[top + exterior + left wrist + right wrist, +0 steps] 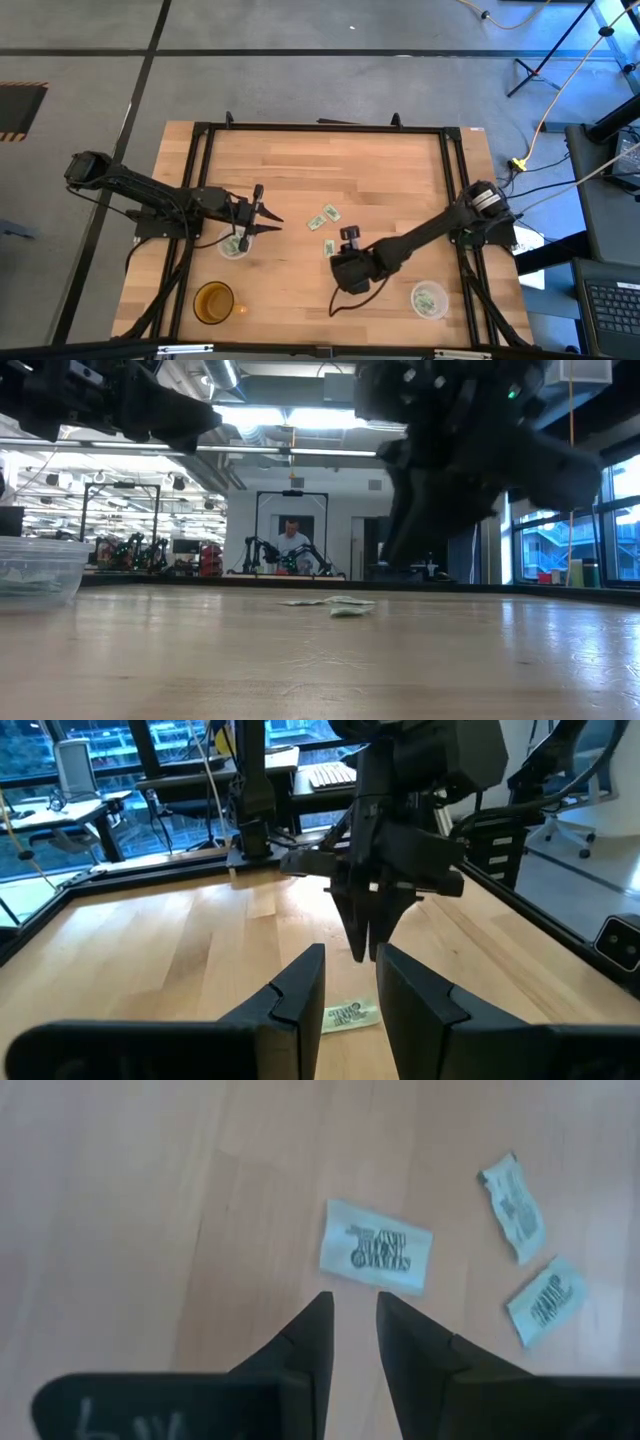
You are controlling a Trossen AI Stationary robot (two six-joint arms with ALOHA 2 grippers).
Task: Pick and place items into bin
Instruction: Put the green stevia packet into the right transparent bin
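Observation:
Three pale green and white packets lie flat on the wooden table: one (328, 247) (378, 1258) (350, 1014) near the middle, two more (332, 212) (318, 222) just beyond it. My right gripper (346, 240) (350, 1305) hovers over the nearest packet, fingers pointing down and open by a narrow gap, touching nothing. My left gripper (264, 214) (352, 965) is above the left clear cup (235, 243), narrowly open and empty. That cup and the right clear cup (428, 298) each hold packets.
An amber cup (213, 300) stands near the table's near-left corner. A black frame (320, 128) runs around the table edges. The left clear cup (35, 570) shows at the low view's left edge. Bare wood lies across the far half of the table. A person sits in the room beyond.

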